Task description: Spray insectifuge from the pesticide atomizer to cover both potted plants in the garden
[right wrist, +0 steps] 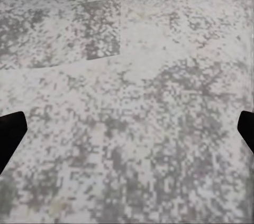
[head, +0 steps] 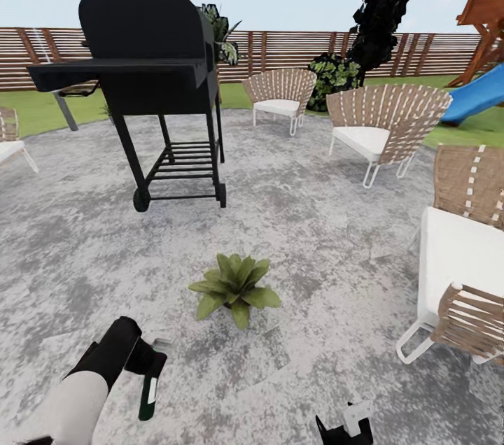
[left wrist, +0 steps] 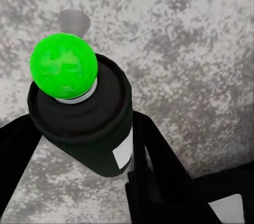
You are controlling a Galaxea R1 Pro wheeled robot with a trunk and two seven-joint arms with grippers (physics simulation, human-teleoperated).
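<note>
My left gripper (head: 150, 369) is shut on the pesticide atomizer (head: 148, 396), a slim dark green bottle with a white stripe, held low over the patio at the lower left. In the left wrist view the atomizer (left wrist: 84, 123) shows a bright green cap and a pale grey nozzle, with black fingers (left wrist: 164, 174) on both sides of it. One potted plant (head: 234, 287), a low rosette of broad green leaves, stands on the paving ahead and to the right of the bottle. My right gripper (head: 344, 427) hangs open over bare paving (right wrist: 127, 134). No whitish specks can be made out.
A black grill (head: 150, 74) on wheels stands beyond the plant at the left. Woven tan chairs (head: 385, 126) ring the grey patio (head: 315, 221) at the back and right; one (head: 462, 277) is close on my right. A slatted fence (head: 294, 50) and lawn lie behind.
</note>
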